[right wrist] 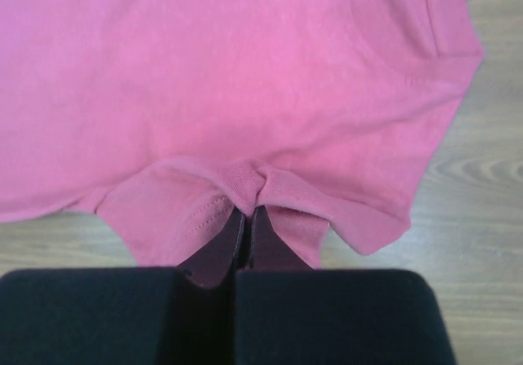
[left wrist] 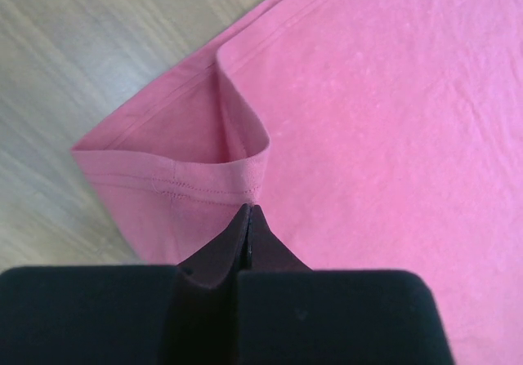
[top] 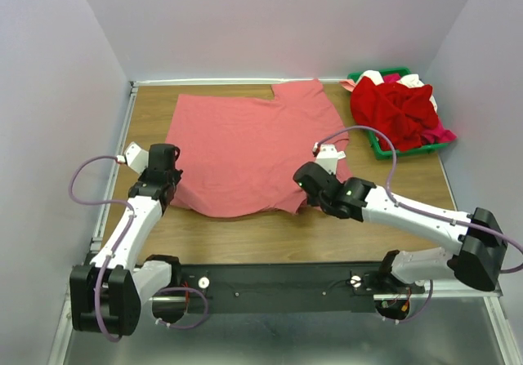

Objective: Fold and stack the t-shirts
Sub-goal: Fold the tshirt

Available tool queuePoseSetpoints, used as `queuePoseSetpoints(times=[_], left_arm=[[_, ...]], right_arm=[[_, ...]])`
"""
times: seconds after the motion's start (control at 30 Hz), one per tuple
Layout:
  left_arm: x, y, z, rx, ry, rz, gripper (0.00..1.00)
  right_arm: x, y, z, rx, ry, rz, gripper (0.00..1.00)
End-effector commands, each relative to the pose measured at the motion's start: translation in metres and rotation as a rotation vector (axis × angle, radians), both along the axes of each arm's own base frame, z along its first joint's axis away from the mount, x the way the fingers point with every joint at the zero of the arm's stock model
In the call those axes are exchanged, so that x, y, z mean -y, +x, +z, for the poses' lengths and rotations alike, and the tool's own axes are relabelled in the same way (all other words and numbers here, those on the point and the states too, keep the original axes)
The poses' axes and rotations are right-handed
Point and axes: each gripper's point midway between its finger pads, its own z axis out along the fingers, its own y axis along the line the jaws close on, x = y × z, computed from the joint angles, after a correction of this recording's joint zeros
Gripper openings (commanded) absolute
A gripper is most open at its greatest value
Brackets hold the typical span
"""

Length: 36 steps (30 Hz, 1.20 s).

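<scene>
Now | left end effector (left wrist: 248, 218), right end effector (right wrist: 248, 216) grip t-shirt (top: 245, 149) | contact hidden

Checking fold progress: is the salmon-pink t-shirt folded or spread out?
Spread out: the salmon-pink t-shirt lies flat across the table; only its near edge is bunched.
</scene>
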Motion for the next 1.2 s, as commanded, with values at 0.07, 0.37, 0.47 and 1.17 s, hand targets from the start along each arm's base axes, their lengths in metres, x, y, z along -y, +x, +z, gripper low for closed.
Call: queuePoseSetpoints(times=[0.07,0.37,0.47,1.17], left_arm=[[0.004,0.037,0.022,0.049,0.018,-0.029,0.0],[0.002,0.081,0.024,0.014,0.062,-0.026,0.0],[0.005,0.094,0.019,-0.012,0.068,-0.04,0.0],[-0.005,0.072,-0.033,-0.134,0.114,-0.133,0.72]], right_arm=[[-0.013,0.051,0.023,0.057,0.038,0.014,0.0],[-0.003,0.109,0.032,0.061,0.01,-0.039,0.0],[-0.003,0.117,0.029,0.056,-0.004,-0.038,0.0],[0.004,0.101,0.003,0.002,-0.028,-0.01,0.0]])
